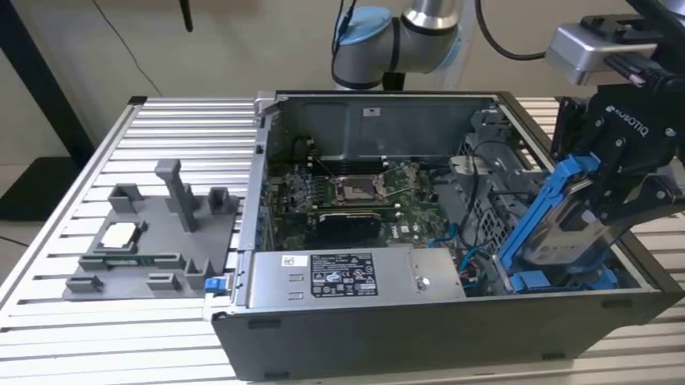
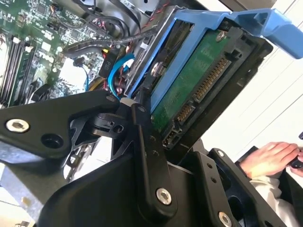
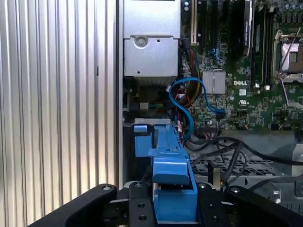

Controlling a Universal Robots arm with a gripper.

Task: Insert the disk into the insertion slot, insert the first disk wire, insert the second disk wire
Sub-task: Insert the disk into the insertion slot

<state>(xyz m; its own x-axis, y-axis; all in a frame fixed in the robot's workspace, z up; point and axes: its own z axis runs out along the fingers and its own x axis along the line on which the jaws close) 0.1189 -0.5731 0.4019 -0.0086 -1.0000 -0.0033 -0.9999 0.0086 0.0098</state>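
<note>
The disk [image 1: 565,228] is a flat grey box with a white label, clipped in a bright blue frame. It is seen at the right side of the exterior view, inside the open computer case [image 1: 428,337] that is laid on the ribbed metal surface [image 1: 160,136]. In the second wrist view its green board [image 2: 191,82] with a row of gold pins is shown. The black fingers [image 1: 639,200] are closed on the disk, and it is gripped near its upper end. In the first wrist view the blue frame [image 3: 173,189] is squeezed between the two fingers [image 3: 139,210], one on each side. The disk is not laid flat. In the exterior view it is tilted, and its long side runs from the lower left up to the upper right. Its lower end is pointed down into the lower right corner of the case, just beside another blue frame [image 1: 557,281]. Whether that end is inside the insertion slot cannot be told. Thin blue cables [image 3: 187,101] are seen in the case near the disk.
</note>
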